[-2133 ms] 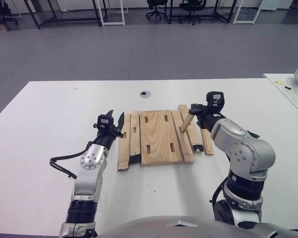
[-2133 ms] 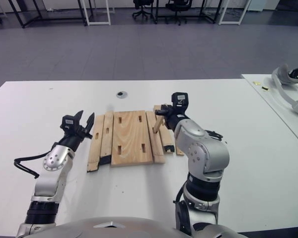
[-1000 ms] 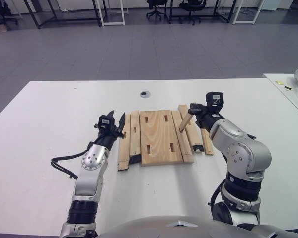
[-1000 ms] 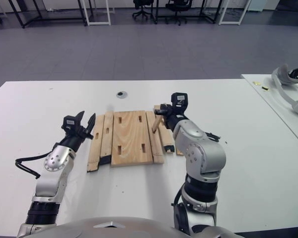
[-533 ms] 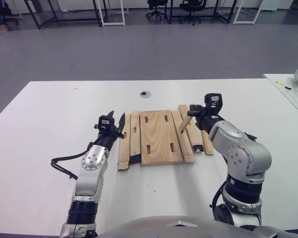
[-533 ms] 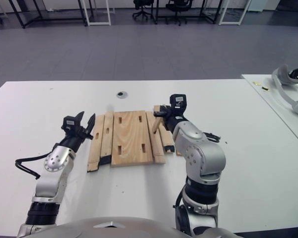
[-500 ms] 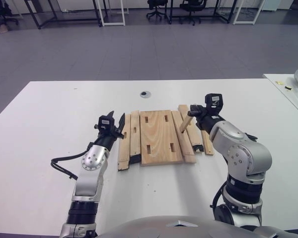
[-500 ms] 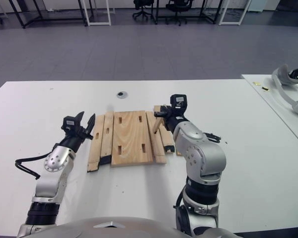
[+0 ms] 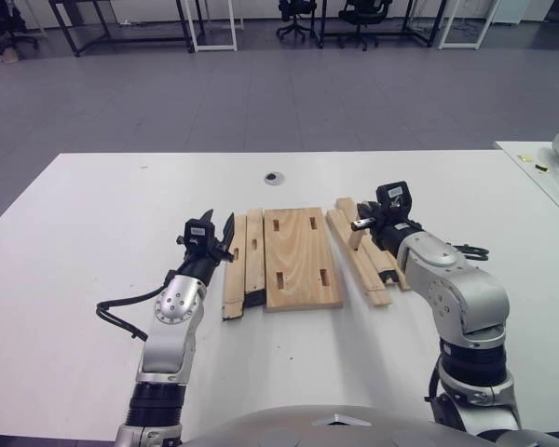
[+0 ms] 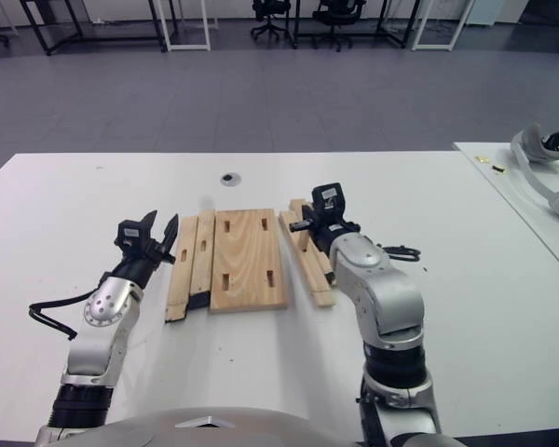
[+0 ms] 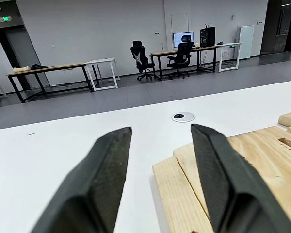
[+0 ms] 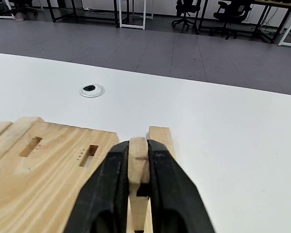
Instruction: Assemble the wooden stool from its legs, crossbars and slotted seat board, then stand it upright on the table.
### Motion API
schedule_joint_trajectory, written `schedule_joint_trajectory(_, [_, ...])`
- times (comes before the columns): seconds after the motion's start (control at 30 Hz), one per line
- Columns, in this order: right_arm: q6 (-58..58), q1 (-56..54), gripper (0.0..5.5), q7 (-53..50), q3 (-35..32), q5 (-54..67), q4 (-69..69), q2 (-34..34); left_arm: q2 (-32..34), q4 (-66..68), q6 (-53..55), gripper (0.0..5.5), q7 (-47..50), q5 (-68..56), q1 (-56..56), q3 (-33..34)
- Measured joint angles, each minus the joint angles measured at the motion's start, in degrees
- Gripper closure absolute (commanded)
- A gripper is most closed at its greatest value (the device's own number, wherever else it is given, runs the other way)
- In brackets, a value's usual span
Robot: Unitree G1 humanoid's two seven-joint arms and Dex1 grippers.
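Observation:
The slotted seat board (image 9: 303, 258) lies flat mid-table. Two slotted legs (image 9: 243, 263) lie side by side along its left edge. My left gripper (image 9: 216, 233) is open just left of them, its fingers (image 11: 99, 187) apart over bare table beside the nearest leg (image 11: 182, 199). To the right of the board lie more wooden pieces (image 9: 361, 261), angled away from it. My right gripper (image 9: 361, 223) hovers low over their far end, shut on a short wooden crossbar (image 12: 138, 158); the board (image 12: 43, 165) shows beside it.
A round cable grommet (image 9: 274, 175) sits in the table behind the board. A thin black cable (image 9: 470, 251) lies right of the right arm. A white headset (image 10: 550, 172) rests on the neighbouring table. The table's near side has free room.
My right gripper has turned a little with the crossbar. The long piece right of the board has swung away from it, leaving a gap. The left arm has stayed put.

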Motion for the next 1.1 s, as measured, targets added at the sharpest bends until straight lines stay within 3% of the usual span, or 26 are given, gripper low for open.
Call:
schedule_joint_trajectory(0.6, [-6.7, 2.1, 5.08, 4.9, -6.1, 2.7, 5.0, 1.3, -1.1, 0.0, 0.0, 3.28, 0.6, 0.1, 0.9, -0.4])
schedule_joint_trajectory(1.1, [-4.6, 4.6, 5.08, 4.9, -2.9, 2.5, -0.6, 1.0, -1.1, 0.0, 0.0, 3.28, 0.8, 0.1, 0.9, -0.4])
